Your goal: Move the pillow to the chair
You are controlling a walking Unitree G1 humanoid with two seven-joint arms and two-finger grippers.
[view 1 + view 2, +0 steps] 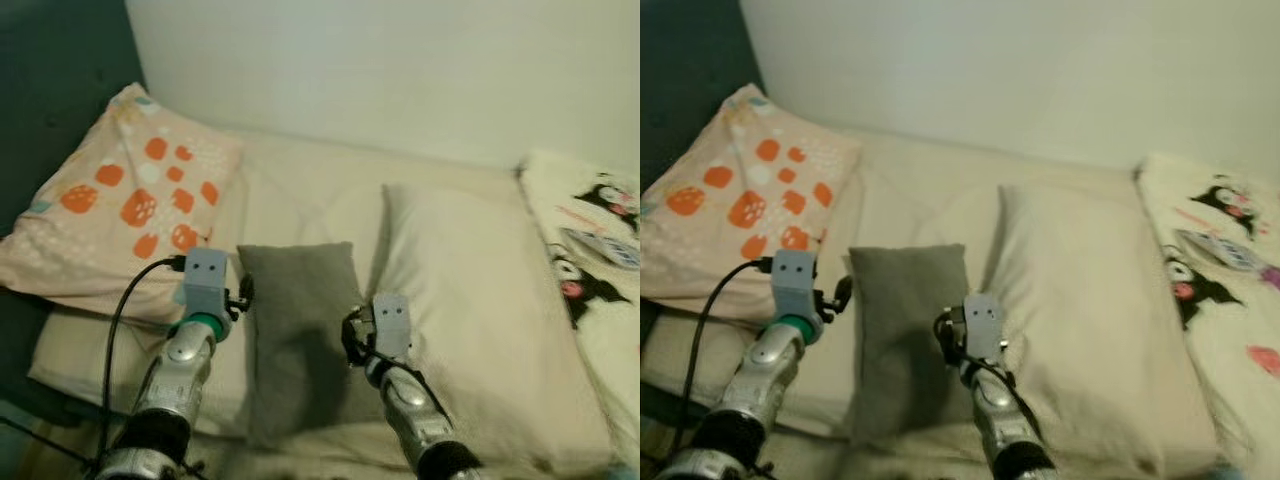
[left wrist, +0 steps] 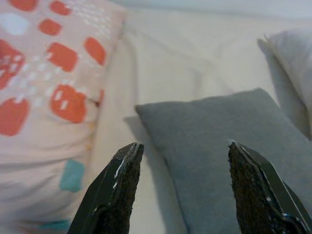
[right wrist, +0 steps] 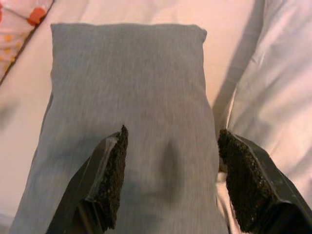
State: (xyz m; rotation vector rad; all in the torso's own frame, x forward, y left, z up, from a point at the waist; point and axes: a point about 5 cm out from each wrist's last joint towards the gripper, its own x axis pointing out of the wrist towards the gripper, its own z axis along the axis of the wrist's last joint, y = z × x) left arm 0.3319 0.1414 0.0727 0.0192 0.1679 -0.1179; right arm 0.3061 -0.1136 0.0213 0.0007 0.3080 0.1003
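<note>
A small grey pillow [image 1: 298,330] lies lengthwise on the cream bed sheet [image 1: 300,190], between a spotted pillow and a large cream pillow. My left gripper [image 1: 243,294] hovers at the grey pillow's left edge, near its far left corner. In the left wrist view this gripper [image 2: 184,145] is open, and that corner of the grey pillow [image 2: 219,131] shows between its fingers. My right gripper [image 1: 352,335] is over the pillow's right side. In the right wrist view it [image 3: 171,131] is open above the grey pillow [image 3: 131,73], with one finger near the pillow's right edge.
A pale pillow with orange spots [image 1: 120,200] lies to the left. A large cream pillow [image 1: 470,290] lies right of the grey one. A cartoon-printed blanket [image 1: 590,230] covers the far right. A white wall [image 1: 400,70] runs behind the bed, with a dark headboard [image 1: 50,80] on the left.
</note>
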